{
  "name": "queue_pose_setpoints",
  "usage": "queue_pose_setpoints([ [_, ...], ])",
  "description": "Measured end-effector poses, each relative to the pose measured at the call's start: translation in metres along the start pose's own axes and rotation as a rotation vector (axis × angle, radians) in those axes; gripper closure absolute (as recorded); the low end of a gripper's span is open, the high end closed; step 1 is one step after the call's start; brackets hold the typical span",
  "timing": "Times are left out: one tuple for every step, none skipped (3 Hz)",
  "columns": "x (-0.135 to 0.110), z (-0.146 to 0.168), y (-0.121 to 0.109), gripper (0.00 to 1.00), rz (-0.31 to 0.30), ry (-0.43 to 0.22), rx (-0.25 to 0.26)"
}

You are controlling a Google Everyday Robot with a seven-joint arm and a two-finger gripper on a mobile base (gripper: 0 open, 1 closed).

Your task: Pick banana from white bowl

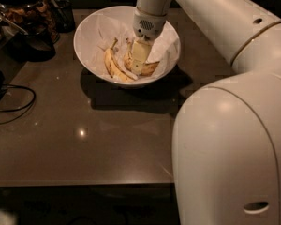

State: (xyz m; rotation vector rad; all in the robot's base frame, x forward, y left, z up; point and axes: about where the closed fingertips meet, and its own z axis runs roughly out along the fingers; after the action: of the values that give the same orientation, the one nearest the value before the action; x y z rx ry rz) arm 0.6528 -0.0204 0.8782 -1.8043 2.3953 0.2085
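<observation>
The white bowl (91, 27) stands at the back of the dark table, lined with crumpled white paper. Two bananas lie in it. The curved, brown-spotted banana (150, 69) lies at the bowl's middle right, partly hidden by my gripper. A slimmer, paler banana (113, 67) lies to its left. My gripper (137, 64) reaches straight down into the bowl and sits on or right at the spotted banana's left part. My white arm fills the right side of the view.
A glass jar of nuts (25, 11) and a dark cup (62, 14) stand at the back left. A black cable (11, 104) loops at the left edge. The table's front edge (84, 184) runs across the lower view.
</observation>
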Motion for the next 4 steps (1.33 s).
queue_pose_setpoints([
  [-0.0011,0.0037,0.0034,0.37,0.002,0.005,-0.010],
  [-0.0014,0.0057,0.0057,0.37,0.003,0.008,-0.016],
  [-0.0014,0.0059,0.0060,0.37,0.004,0.008,-0.017],
  [-0.0014,0.0069,0.0074,0.37,0.004,0.011,-0.021],
])
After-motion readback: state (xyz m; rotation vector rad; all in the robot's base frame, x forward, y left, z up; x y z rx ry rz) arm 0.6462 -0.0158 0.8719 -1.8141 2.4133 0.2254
